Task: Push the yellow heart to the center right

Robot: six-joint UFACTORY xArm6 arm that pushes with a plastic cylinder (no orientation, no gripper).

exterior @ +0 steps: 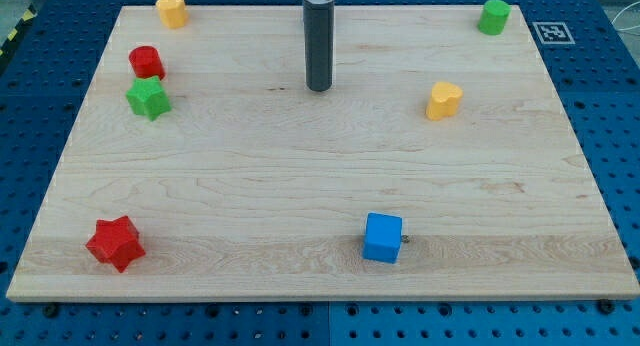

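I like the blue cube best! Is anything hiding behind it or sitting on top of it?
Nothing sits on the blue cube. A tiny dark speck shows at its right edge; what it is, I cannot tell. The board directly behind and under it is covered.

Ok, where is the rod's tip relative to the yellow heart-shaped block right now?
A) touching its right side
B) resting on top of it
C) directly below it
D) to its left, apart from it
D: my tip stands on bare wood well toward the view's left of the yellow heart-shaped block, with a clear gap between them.
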